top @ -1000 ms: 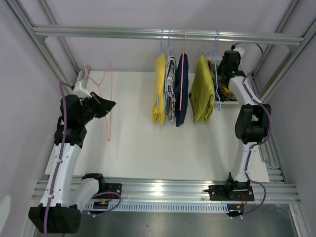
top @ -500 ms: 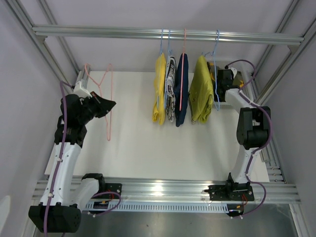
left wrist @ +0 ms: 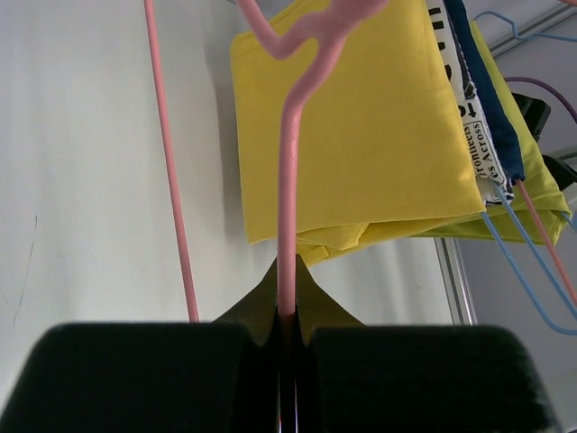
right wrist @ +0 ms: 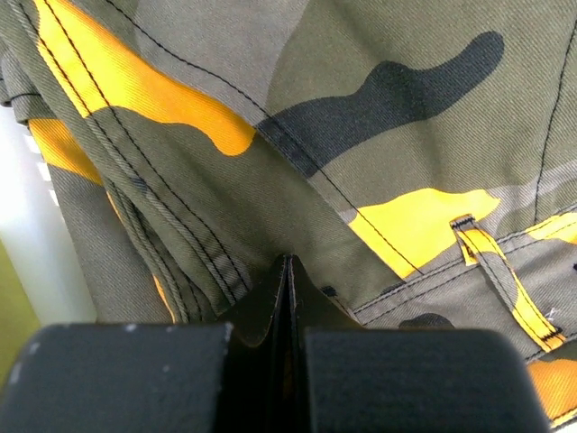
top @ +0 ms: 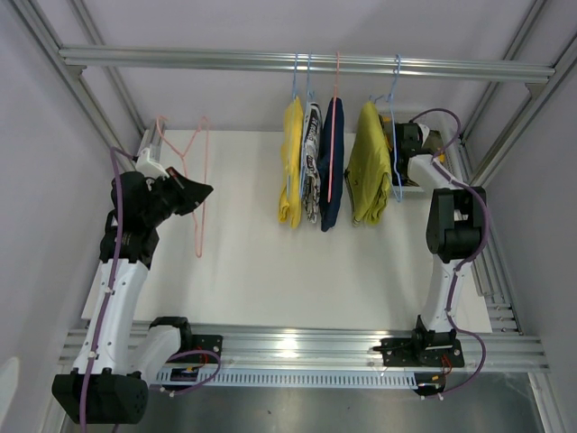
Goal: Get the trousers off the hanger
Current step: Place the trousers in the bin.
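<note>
The camo trousers (right wrist: pixel 361 117) look soft and floppy, so pinch a thick seam (left gripper (left wrist: pixel 287 311) clamps the hanger (left wrist: pixel 287 180), right gripper (right wrist: pixel 287 266) is closed).

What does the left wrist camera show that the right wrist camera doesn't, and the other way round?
Left wrist only: the left gripper shut on a pink hanger, with the bright yellow trousers beyond. Right wrist only: the camouflage trousers filling the frame, the right gripper shut at the cloth. Shared: each gripper's closed jaws at the bottom edge.
</note>
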Controlling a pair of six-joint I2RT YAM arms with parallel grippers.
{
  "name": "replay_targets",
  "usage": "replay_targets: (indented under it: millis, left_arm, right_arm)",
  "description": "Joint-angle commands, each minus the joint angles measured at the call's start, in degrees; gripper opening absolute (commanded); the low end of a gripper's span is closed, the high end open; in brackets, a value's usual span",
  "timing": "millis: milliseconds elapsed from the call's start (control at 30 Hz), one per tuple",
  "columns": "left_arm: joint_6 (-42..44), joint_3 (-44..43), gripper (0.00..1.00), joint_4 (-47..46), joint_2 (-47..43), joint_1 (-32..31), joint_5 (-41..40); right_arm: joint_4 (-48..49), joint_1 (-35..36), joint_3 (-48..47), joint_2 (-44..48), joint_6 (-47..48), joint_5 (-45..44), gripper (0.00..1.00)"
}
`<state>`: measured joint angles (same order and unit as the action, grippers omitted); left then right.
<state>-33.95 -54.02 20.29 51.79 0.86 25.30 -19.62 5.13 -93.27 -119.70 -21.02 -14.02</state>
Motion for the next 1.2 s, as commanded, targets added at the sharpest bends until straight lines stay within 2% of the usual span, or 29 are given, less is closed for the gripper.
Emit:
replay_targets:
  millis: [0, 133, 300, 533, 733, 1000, 1167]
  left_arm:
    - [1.2, -2.7, 0.01, -2.2, -0.1, -0.3, 1.2]
    - [1.3, -2.8, 0.01, -2.2, -0.3, -0.3, 1.2]
    - [1.5, -2.8, 0.01, -2.1, -0.3, -0.3, 1.1]
    - [1.9, -3.0, 0.01, -1.8, -0.7, -0.3, 0.7]
    - [1.8, -3.1, 0.01, -1.8, -0.9, -0.2, 1.2]
    - [1.6, -3.1, 0.01, -2.2, -1.3, -0.3, 1.9]
    - [1.5, -2.9, 0.00, -2.4, -1.3, -0.3, 2.2]
  right_arm:
    - [-5.4, 0.0, -1.4, 0.2, -0.8, 1.4, 0.00]
    - [-7.2, -0.2, -4.6, 2.6, -0.3, 1.6, 0.00]
    - [-11.8, -1.0, -14.6, 2.7, 1.0, 2.2, 0.02]
    - [-14.1, -3.1, -25.2, -1.8, 2.4, 0.8, 0.04]
    - [-14.7, -6.7, -31.8, -10.3, 1.1, 2.7, 0.04]
    - [-16.6, -9.7, -35.8, -23.9, -1.0, 8.7, 0.02]
    - [-14.7, -9.8, -32.7, -21.0, -0.8, 9.5, 0.04]
